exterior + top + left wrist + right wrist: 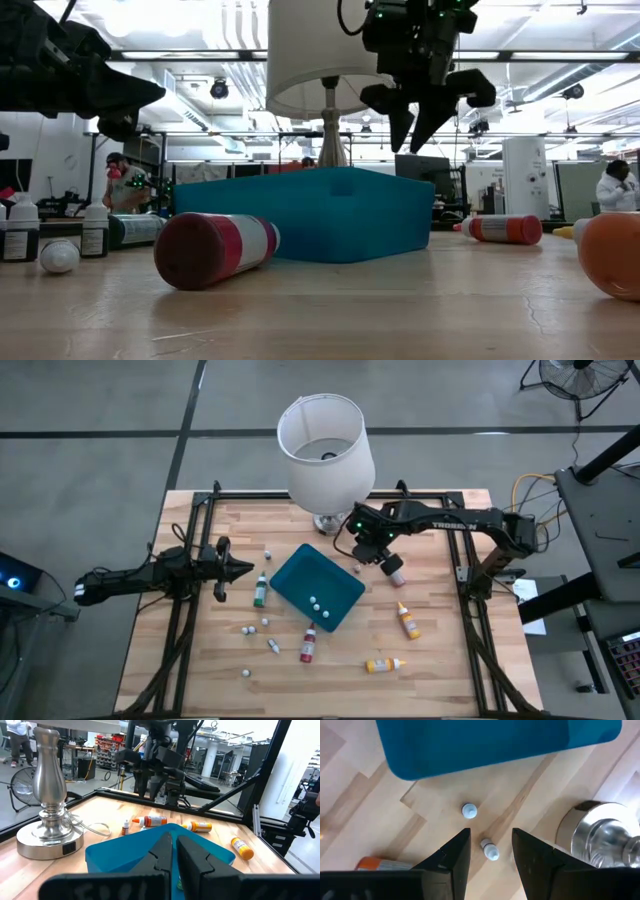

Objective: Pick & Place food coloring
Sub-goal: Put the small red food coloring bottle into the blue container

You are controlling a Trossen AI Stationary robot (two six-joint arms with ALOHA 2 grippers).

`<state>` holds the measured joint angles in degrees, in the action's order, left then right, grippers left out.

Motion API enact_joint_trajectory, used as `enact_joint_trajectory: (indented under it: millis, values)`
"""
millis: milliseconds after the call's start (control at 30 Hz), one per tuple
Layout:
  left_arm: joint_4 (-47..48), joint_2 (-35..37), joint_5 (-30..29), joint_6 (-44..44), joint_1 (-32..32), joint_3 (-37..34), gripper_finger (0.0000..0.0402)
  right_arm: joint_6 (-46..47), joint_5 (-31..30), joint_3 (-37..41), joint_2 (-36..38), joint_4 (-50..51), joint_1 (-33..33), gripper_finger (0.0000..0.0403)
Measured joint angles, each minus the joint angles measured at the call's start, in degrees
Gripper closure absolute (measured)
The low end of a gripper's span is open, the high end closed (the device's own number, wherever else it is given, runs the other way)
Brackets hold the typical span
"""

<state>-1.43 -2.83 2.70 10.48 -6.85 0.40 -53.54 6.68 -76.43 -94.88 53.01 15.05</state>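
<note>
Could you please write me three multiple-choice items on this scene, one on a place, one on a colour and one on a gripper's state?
1. Where is the lamp?
A. the table's far edge, by the tray
B. the near edge
C. inside the tray

2. What colour is the bottle just in front of the left gripper?
A. orange
B. green
C. blue

3. How does the right gripper stand?
A. shut on a bottle
B. shut and empty
C. open, empty, above a small bottle

Answers: 1 A, the high view shows its shade beyond the tray at the far edge. 2 B, the high view shows a green bottle there. 3 C, the right wrist view shows parted fingers with only the small bottle on the table between them.
</note>
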Motion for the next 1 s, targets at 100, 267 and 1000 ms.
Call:
enact_joint_trajectory:
  millis: [100,267,1000]
  values:
    - [0.0,0.0,0.0,0.0,0.0,0.0,0.0402,-0.5,0.0,-1.2,-1.7,-0.3,0.0,0.0266]
    - [0.0,0.0,0.0,0.0,0.0,0.0,0.0402,-1.1,1.0,-1.7,-4.1,-1.0,-0.2,0.0266]
    - [0.0,0.0,0.0,0.0,0.0,0.0,0.0402,-2.1,3.0,2.9,-4.6,-5.7,-1.6,0.0266]
